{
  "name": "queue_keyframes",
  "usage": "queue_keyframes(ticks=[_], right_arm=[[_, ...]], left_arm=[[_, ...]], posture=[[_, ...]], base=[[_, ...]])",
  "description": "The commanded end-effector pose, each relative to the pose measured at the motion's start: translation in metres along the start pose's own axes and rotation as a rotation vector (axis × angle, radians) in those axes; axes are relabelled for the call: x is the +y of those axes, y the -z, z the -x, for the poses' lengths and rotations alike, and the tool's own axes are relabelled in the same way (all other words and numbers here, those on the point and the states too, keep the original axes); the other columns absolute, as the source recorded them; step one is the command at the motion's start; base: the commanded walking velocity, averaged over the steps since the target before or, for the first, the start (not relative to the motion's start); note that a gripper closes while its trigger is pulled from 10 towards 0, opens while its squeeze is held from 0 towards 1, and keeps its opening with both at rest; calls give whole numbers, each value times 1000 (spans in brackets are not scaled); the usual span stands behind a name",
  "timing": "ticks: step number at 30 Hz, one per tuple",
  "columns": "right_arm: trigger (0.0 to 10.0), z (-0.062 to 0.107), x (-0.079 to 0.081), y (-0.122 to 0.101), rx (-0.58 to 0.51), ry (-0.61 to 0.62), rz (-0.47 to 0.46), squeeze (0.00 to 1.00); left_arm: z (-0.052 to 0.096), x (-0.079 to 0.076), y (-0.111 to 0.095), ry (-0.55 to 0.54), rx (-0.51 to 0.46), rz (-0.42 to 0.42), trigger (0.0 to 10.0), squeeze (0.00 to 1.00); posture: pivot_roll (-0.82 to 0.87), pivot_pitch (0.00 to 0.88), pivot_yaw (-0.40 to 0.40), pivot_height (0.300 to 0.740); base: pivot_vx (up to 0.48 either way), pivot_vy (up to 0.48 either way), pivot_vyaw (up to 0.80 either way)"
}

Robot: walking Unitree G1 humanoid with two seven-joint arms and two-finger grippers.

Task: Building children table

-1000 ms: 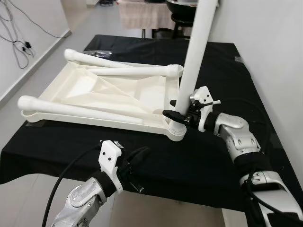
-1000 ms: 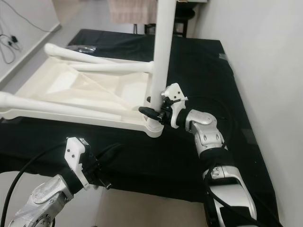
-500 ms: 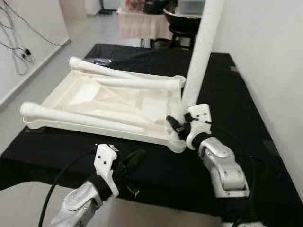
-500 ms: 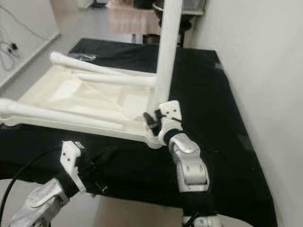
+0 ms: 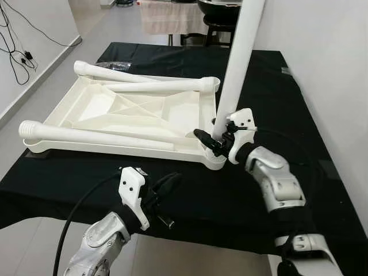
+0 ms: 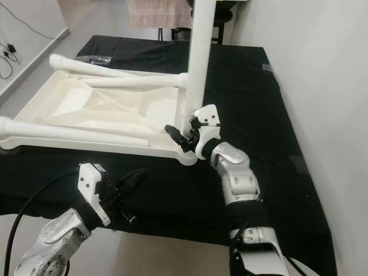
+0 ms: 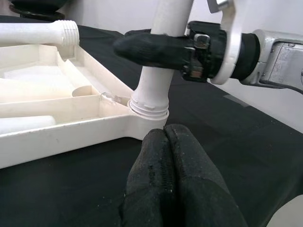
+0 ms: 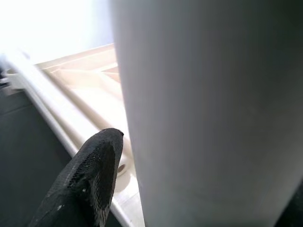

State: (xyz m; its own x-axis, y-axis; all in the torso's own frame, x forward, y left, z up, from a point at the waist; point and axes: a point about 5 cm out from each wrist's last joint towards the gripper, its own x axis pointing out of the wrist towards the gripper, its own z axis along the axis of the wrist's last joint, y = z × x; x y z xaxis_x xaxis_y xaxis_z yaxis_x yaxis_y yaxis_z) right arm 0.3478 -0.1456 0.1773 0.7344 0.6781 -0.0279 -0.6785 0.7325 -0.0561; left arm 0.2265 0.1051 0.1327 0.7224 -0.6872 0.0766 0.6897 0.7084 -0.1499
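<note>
Table leg [image 5: 240,54] upright in corner socket of inverted white tabletop [image 5: 126,112] on black surface [image 5: 259,86], right gripper [image 5: 214,140] fingers open around it low down; left gripper [image 5: 167,187] fingers closed, empty, near front edge; risk of cross-threading if tilted.

A black-clothed table [image 5: 270,86] carries the white upturned tabletop [image 5: 123,112] (ribs upward).

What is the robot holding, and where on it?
The right gripper is open around, not gripping, the upright white table leg near its bottom, just above the corner socket. The left gripper holds nothing, fingers together.
</note>
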Motion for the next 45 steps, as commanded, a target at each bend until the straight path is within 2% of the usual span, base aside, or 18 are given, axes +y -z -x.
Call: queue_keyframes(ticks=[1, 6, 7, 8, 9, 23, 25, 26, 27, 28, 29, 31, 34, 36, 37, 41, 42, 45], right_arm=[[10000, -8, 10, 6, 38, -158, 16, 0], [10000, -14, -2, 7, 52, -165, 3, 0], [8863, -16, -7, 7, 52, -121, -1, 0], [8863, -17, -11, 7, 50, -99, -1, 0], [0, -18, -16, 7, 45, -61, -22, 0], [0, -3, -19, 21, 67, -6, -25, 0], [0, 1, -24, 33, 110, 307, -7, 0], [0, 1, -24, 33, 110, 307, -7, 0], [0, 16, -19, 48, 89, 748, -191, 0], [0, 23, -12, 55, 101, 829, -283, 0], [0, 26, -6, 59, 109, 844, -338, 0], [0, 11, 19, 49, 79, 641, -162, 0], [0, 0, 27, 43, 72, 511, -83, 0], [0, -4, 20, 48, 108, 497, -137, 0], [10000, -5, 18, 49, 117, 493, -138, 0], [10000, -9, 18, 40, 77, 459, -110, 0], [10000, -8, 21, 38, 81, 483, -113, 1000], [10000, -11, 21, 29, 85, 416, -85, 1000]], left_arm=[[0, 0, 2, -12, 0, 9, 10000, 0], [0, 0, 3, -15, 0, 10, 10000, 0], [0, 0, 3, -15, 0, 11, 10000, 0], [0, 0, 3, -15, 0, 11, 10000, 0], [0, 0, 3, -16, 0, 12, 10000, 0], [1, 0, 1, -17, -1, 17, 10000, 0], [2, 1, 1, -18, -2, 16, 10000, 0], [2, 1, 1, -18, -2, 16, 10000, 0], [3, 1, 0, -22, -4, 13, 10000, 0], [3, 2, -1, -23, -5, 13, 10000, 0], [3, 2, -1, -24, -5, 13, 10000, 0], [3, 3, -1, -28, -7, 12, 10000, 0], [2, 4, 0, -31, -8, 12, 10000, 0], [1, 3, 0, -28, -8, 13, 10000, 0], [0, 3, 0, -28, -8, 13, 10000, 0], [0, 3, -1, -43, -17, 10, 10000, 0], [0, 3, -1, -44, -17, 10, 10000, 0], [0, 3, -1, -44, -18, 12, 10000, 0]], posture=[[47, 77, -27, 740], [48, 78, -25, 740], [48, 78, -25, 740], [48, 78, -25, 740], [48, 78, -25, 740], [37, 98, -21, 740], [33, 105, -30, 740], [33, 105, -30, 740], [29, 111, -33, 740], [29, 111, -33, 740], [29, 111, -33, 740], [25, 112, -24, 740], [9, 103, -18, 740], [24, 103, -32, 740], [30, 103, -35, 740], [28, 104, -32, 740], [28, 103, -32, 740], [28, 104, -30, 740]], base=[[0, 0, 0], [0, 0, 0], [0, 0, 0], [0, 0, 0], [0, 0, 0], [0, 0, 0], [0, 0, 0], [0, 0, 0], [0, 0, 0], [0, 0, 0], [0, 0, 0], [0, 0, 0], [0, 0, 0], [0, 0, 0], [0, 0, 0], [0, 0, 0], [0, 0, 0], [0, 0, 0]])
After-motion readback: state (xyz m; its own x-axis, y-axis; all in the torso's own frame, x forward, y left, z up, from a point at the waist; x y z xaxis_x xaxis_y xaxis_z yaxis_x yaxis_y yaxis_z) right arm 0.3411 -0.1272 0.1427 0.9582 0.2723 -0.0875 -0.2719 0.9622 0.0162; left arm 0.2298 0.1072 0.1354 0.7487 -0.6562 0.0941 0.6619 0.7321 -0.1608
